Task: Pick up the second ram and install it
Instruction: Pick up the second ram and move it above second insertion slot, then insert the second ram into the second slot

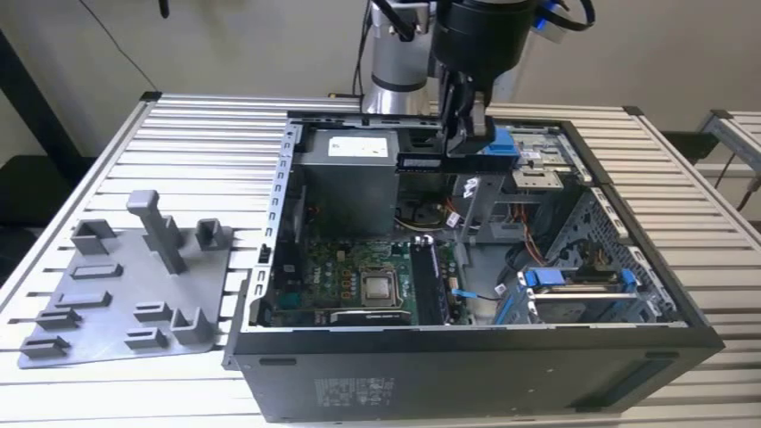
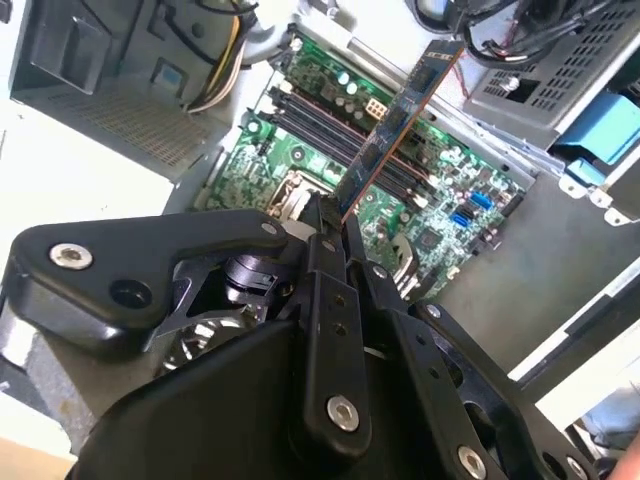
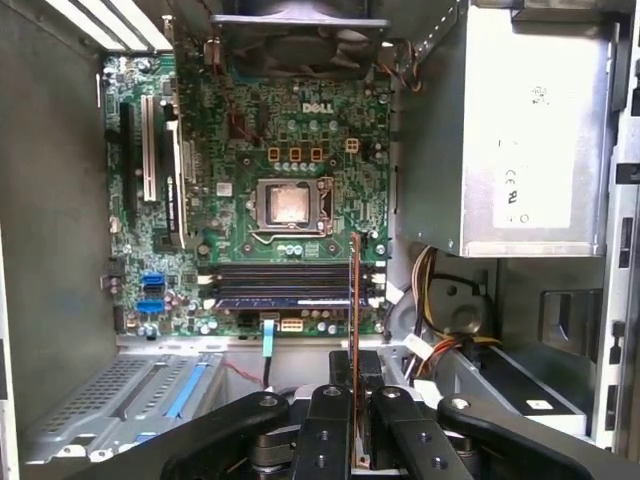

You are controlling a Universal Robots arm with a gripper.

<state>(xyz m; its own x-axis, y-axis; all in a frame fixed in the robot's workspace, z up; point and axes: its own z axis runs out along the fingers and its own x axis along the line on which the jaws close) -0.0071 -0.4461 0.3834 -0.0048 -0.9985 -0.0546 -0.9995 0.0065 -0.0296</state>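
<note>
My gripper [image 2: 333, 215] is shut on the second ram [image 2: 400, 115], a slim dark stick with black chips that juts out past the fingertips. In the first wrist view the ram [image 3: 355, 290] shows edge-on, hanging above the end of the memory slots [image 3: 285, 283] on the green motherboard [image 3: 250, 130]. One of those slots seems to hold another stick. In the exterior view the gripper [image 1: 468, 183] hangs over the open computer case [image 1: 476, 366], above the motherboard [image 1: 351, 267].
A grey plastic tray [image 1: 131, 285] with upright posts lies on the slatted table at the exterior view's left. Inside the case are the power supply [image 3: 530, 130], loose cables [image 3: 440, 300], the processor socket [image 3: 288, 205] and a blue-trimmed drive cage [image 1: 571, 281].
</note>
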